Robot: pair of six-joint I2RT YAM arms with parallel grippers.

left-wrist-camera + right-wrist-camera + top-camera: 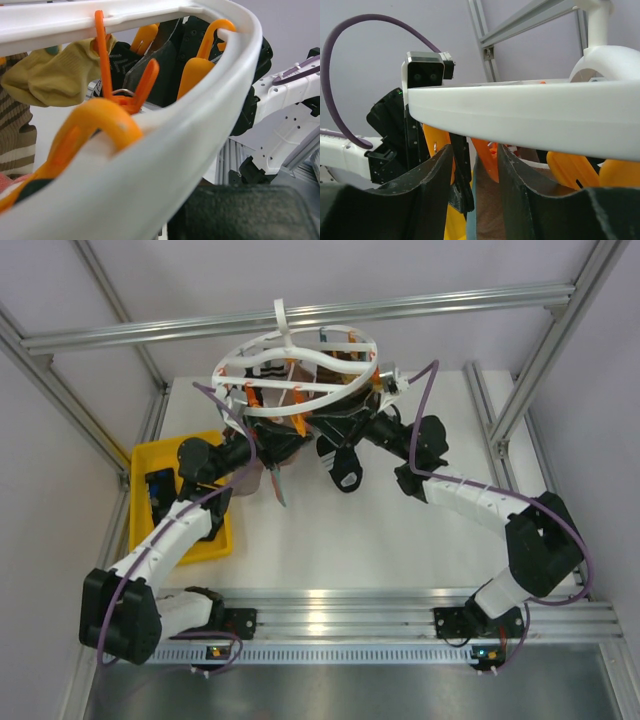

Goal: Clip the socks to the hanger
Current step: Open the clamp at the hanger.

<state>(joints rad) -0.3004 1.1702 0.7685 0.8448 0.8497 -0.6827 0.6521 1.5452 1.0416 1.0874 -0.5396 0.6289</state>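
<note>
Top external, hanger (300, 390) raised, left jaws unclear, right jaws parted around brown sock (487, 212)

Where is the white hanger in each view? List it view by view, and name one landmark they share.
Top external: the hanger sits upper centre.
Left wrist: its ring sweeps from top left to bottom centre.
Right wrist: its ring bands across the middle.
Shared landmark: the orange clips under the ring.
</note>
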